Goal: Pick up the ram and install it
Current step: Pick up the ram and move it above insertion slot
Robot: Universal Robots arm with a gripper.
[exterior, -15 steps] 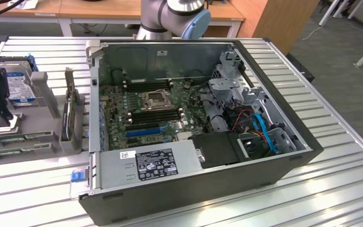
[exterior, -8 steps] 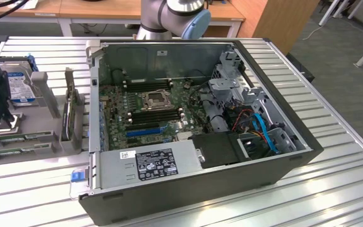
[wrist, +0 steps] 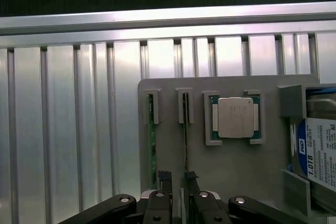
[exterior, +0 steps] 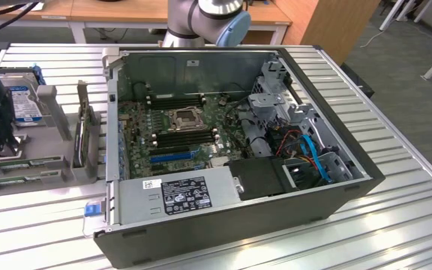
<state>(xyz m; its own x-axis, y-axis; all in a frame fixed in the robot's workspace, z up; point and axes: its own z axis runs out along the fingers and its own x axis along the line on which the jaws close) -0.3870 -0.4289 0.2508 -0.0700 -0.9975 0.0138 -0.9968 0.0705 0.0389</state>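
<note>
on the grey tray (wrist: 236,171), long thin ram (wrist: 185,140), edge-on in its slot

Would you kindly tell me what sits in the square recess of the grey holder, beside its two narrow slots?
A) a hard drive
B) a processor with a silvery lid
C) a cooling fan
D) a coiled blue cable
B: in the wrist view, the square recess of the grey holder frames a processor with a silvery lid, while the hard drive lies in a separate bay at the holder's edge.
</note>
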